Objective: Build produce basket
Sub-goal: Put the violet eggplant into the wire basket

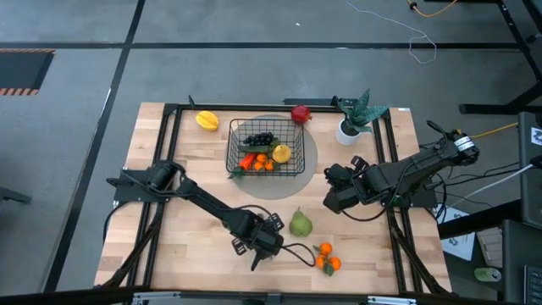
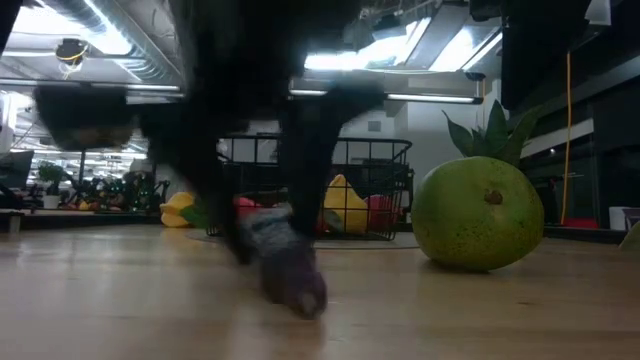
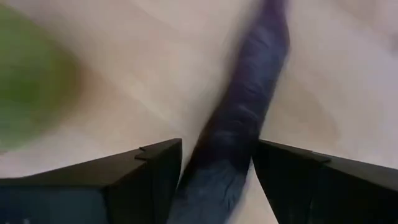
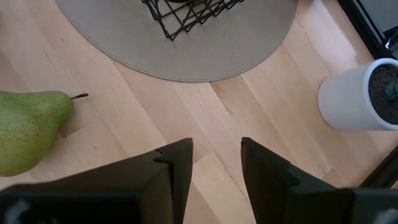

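So the light wooden plank bench (image 1: 186,212) has a black metal frame (image 1: 169,108) running around its edges. A round grey mat (image 1: 309,157) lies on the back half of it, roughly in the middle. Over by the back right corner there's a small green spiky-leaved plant in a white pot (image 1: 351,125), standing on bare wood just off the mat's edge. Past the bench it's grey floor (image 1: 76,127) with dark lines across it, plus a thin white cable (image 1: 419,38) looping along the floor at the far side.
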Robot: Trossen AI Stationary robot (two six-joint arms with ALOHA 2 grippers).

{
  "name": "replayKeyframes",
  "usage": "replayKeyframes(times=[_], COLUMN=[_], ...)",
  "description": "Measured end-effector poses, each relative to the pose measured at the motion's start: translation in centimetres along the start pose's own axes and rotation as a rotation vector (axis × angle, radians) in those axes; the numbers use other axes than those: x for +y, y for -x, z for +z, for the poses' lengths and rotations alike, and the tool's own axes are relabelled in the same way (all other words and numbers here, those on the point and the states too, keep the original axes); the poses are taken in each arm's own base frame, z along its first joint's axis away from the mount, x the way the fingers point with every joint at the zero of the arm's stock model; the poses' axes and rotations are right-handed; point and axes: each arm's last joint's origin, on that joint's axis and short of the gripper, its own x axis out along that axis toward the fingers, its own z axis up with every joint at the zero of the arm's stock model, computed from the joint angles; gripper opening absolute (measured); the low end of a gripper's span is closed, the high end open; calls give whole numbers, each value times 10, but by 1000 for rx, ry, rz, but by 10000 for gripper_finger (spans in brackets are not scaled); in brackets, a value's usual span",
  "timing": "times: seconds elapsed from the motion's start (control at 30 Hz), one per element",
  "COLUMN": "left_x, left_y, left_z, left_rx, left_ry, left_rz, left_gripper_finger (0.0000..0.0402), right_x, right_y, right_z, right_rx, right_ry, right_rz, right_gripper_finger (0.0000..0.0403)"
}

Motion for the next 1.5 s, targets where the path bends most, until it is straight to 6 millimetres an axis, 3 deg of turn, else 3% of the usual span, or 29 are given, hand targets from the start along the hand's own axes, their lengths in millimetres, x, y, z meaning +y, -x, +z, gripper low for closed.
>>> replayKeyframes(times=[0.2,0.53,0.63,0.77,0.93,1.1,1.23,1.5], left_x=[4,9,9,8,8,7,15,36], left_y=[-12,-14,-14,-14,-12,10,53,125], left_z=[-6,-12,-13,-13,-13,-13,-10,-32], left_rx=[29,32,28,36,32,65,28,16], left_ry=[77,526,604,648,665,672,639,674], left_rz=[-20,-54,-105,-128,-130,-143,-113,84], left_gripper_finger=[184,179,148,77,76,76,76,76], right_x=[0,0,0,0,0,0,0,-1], right_y=[0,0,0,0,0,0,0,-14], right_z=[0,0,0,0,0,0,0,-10], right_rx=[0,-5,-6,-6,-6,-6,-6,29], right_ry=[0,0,0,0,0,0,0,20], right_rz=[0,-4,-4,-5,-4,-5,-5,-28], right_gripper_finger=[126,126,126,126,126,126,126,126])
